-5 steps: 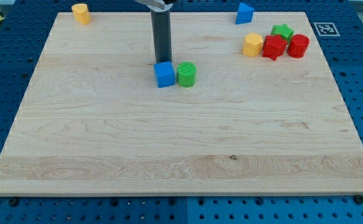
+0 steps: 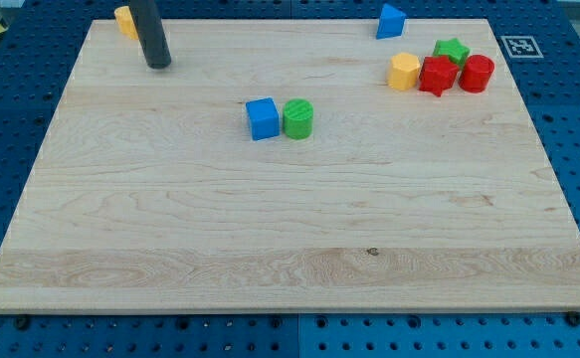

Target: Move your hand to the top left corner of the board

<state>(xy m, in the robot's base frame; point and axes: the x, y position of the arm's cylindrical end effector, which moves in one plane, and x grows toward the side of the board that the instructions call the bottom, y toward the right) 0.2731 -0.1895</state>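
My tip point(image 2: 158, 65) rests on the wooden board point(image 2: 290, 229) near its top left corner. The dark rod partly hides a yellow block point(image 2: 123, 19) just up and left of the tip. A blue cube point(image 2: 263, 118) and a green cylinder point(image 2: 297, 117) sit side by side, touching, near the board's middle, well right and below the tip.
A blue triangular block point(image 2: 391, 20) sits at the top edge right of centre. At the top right a yellow block point(image 2: 404, 72), a red star-like block point(image 2: 436, 76), a green star-like block point(image 2: 452, 50) and a red cylinder point(image 2: 477, 74) cluster together.
My tip has moved left and up, from just above the blue cube to near the yellow block at the top left. No block has moved.
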